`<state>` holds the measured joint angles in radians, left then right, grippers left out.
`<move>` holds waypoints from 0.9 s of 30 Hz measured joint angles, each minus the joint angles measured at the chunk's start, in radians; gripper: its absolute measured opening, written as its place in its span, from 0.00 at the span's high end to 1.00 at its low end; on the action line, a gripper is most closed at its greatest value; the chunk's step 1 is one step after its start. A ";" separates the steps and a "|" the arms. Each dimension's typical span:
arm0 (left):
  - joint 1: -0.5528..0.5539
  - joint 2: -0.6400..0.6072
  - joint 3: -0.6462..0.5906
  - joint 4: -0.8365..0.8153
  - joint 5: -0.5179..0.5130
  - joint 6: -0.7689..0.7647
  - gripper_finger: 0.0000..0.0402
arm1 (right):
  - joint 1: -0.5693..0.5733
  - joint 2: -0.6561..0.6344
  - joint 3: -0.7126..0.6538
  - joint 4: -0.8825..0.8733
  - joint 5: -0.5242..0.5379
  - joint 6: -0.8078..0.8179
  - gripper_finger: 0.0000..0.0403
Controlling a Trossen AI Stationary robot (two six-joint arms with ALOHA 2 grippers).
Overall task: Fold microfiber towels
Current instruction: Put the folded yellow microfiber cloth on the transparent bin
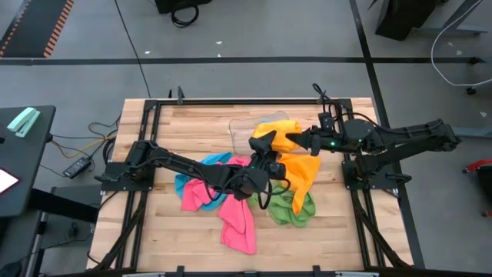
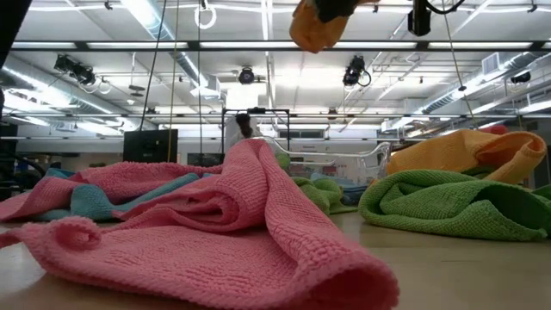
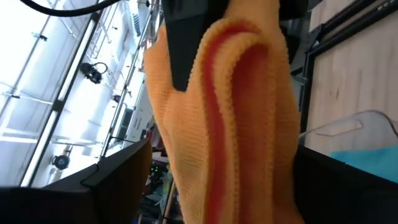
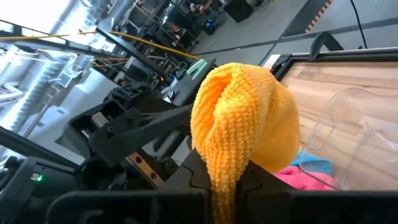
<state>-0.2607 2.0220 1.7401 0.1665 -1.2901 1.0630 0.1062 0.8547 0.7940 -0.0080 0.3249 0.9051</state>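
Centre of the high view: orange towel (image 1: 296,165) hangs pinched in right end effector (image 1: 294,139); left end effector (image 1: 265,146), spread, apparently reaching its edge. Risk: missed corner, cloth slipping onto pile.

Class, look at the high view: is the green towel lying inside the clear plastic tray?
No: the green towel lies on bare wood, apart from the clear tray.

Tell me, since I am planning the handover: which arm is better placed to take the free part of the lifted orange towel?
Left, probably. The left hand is open right beside the orange towel, which fills its wrist view. The right hand is shut on that towel, holding it up.
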 joint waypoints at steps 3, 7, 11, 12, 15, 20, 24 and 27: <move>0.000 0.000 0.000 -0.001 0.004 0.000 0.12 | 0.000 0.000 0.000 0.034 0.003 -0.001 0.95; 0.005 0.000 0.000 -0.001 -0.002 0.010 0.12 | 0.000 0.000 0.000 0.048 0.003 0.008 0.95; 0.024 0.000 0.000 0.000 -0.022 0.010 0.12 | 0.002 0.000 0.000 0.049 0.004 0.011 0.95; 0.029 0.000 0.000 -0.001 -0.023 0.010 0.12 | 0.002 0.001 0.000 0.049 0.004 0.011 0.95; 0.042 0.000 0.000 0.007 -0.024 0.008 0.12 | 0.002 0.001 0.000 0.049 0.007 0.011 0.95; 0.046 0.000 0.000 0.086 -0.026 0.040 0.18 | 0.002 0.001 0.000 0.045 0.007 0.011 0.95; 0.037 0.000 0.000 0.121 -0.023 0.081 0.26 | 0.002 0.001 0.000 0.035 0.007 0.009 0.95; 0.031 0.000 0.000 0.121 -0.005 0.102 0.34 | 0.002 0.001 0.000 0.031 0.007 0.010 0.95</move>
<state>-0.2295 2.0220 1.7401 0.2872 -1.2950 1.1652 0.1081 0.8555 0.7940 0.0228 0.3317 0.9151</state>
